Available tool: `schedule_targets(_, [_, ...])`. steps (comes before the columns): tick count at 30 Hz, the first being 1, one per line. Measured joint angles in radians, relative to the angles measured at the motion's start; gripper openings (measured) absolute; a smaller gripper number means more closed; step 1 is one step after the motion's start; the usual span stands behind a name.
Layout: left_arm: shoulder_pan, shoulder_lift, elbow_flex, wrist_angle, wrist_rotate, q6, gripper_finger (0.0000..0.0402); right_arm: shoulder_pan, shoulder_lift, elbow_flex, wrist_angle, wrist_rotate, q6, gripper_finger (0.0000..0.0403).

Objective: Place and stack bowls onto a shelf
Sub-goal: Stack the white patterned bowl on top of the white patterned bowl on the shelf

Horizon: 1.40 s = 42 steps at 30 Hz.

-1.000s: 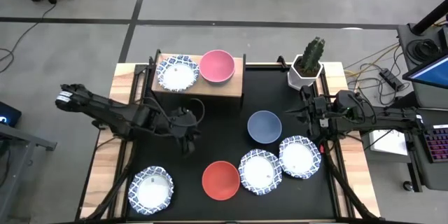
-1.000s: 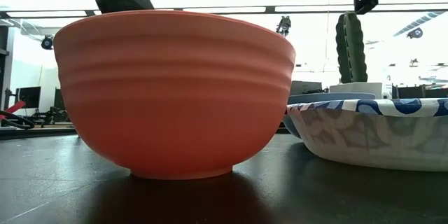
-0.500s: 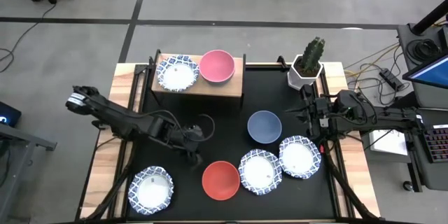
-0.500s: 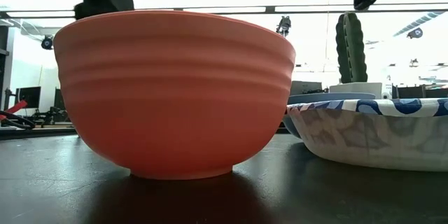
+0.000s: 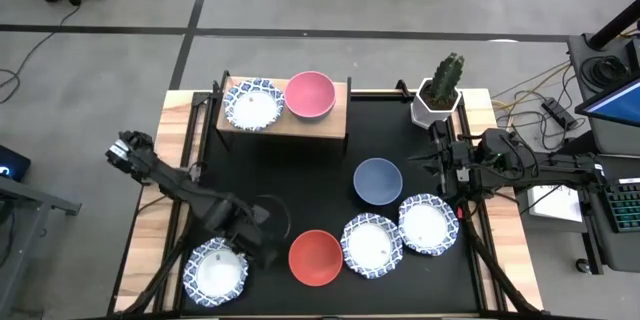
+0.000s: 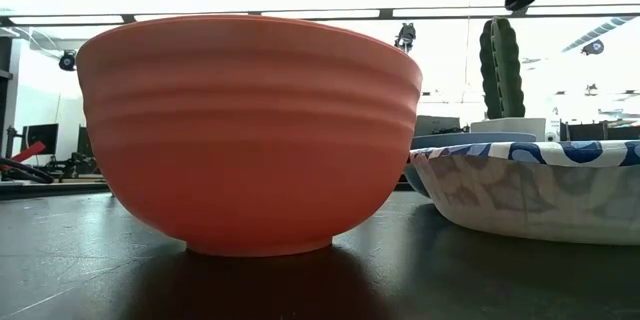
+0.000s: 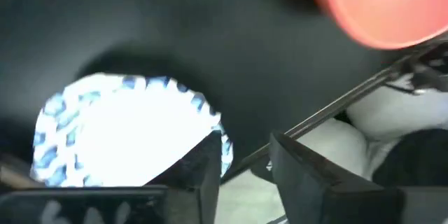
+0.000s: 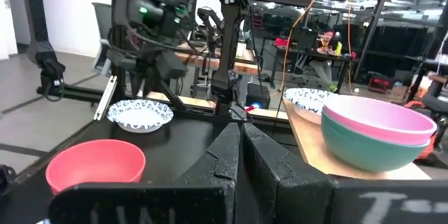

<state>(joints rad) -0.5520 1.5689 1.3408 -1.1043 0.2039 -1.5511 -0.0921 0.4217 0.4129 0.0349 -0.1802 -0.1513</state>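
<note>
On the shelf [image 5: 285, 120] stand a white blue-rimmed bowl [image 5: 252, 105] and a pink bowl [image 5: 310, 94] nested in a green one [image 8: 371, 150]. On the black mat rest the blue-grey bowl [image 5: 378, 181], the red bowl [image 5: 315, 257] and three white blue-rimmed bowls [image 5: 372, 245] [image 5: 428, 224] [image 5: 217, 268]. My left gripper [image 5: 262, 250] is open at the right rim of the near-left white bowl [image 7: 126, 133], with the red bowl [image 7: 378, 7] just beyond it. My right gripper [image 5: 437, 165] is shut and waits off the mat's surface, right of the blue-grey bowl. My left gripper comes down from above at the near-left white bowl's rim [image 7: 210, 122]. One finger [image 7: 203, 175] stands over that rim and the other [image 7: 301, 175] outside it. Whether a finger touches the rim, I cannot tell.
A cactus in a white hexagonal pot [image 5: 440, 95] stands at the mat's far right corner, close to my right arm. In the low view the red bowl [image 6: 250, 130] fills the foreground, with a white bowl [image 6: 530, 195] beside it. Bare mat lies between the shelf and the near bowls.
My left gripper has travelled from the mat's middle toward the near edge, ending between the near-left white bowl and the red bowl. It has almost left the low view at the top. No bowl has moved.
</note>
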Motion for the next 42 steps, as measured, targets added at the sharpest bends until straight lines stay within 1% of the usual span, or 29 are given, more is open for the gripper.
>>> schedule_targets(3, [-0.047,0.018,0.011,-0.021,-0.001,-0.094,0.0141,0.000,0.000,0.000,0.001,0.002,-0.018,0.0009])
schedule_targets(8, [-0.127,0.079,-0.001,0.019,-0.001,-0.228,0.0192,0.000,-0.001,0.001,0.008,0.020,-0.018,0.0009])
schedule_targets(11, [-0.166,0.124,-0.003,0.083,-0.001,-0.283,0.0204,0.000,0.000,0.006,0.008,0.025,-0.018,0.0009])
schedule_targets(15, [-0.209,0.186,-0.002,0.144,-0.004,-0.360,0.0203,0.000,0.000,0.009,0.008,0.025,-0.032,0.0009])
schedule_targets(21, [-0.244,0.275,0.006,0.141,-0.002,-0.395,0.0188,0.000,0.000,0.029,0.009,0.026,-0.036,0.0009])
schedule_targets(30, [-0.248,0.331,0.007,0.144,-0.011,-0.395,0.0144,0.000,0.000,0.039,0.007,0.026,-0.060,0.0009])
schedule_targets(35, [-0.251,0.356,0.007,0.142,-0.012,-0.395,0.0108,0.000,0.000,0.039,0.008,0.026,-0.062,0.0009])
schedule_targets(42, [-0.252,0.362,0.015,0.123,-0.011,-0.377,0.0034,0.000,0.000,0.039,0.008,0.026,-0.062,0.0009])
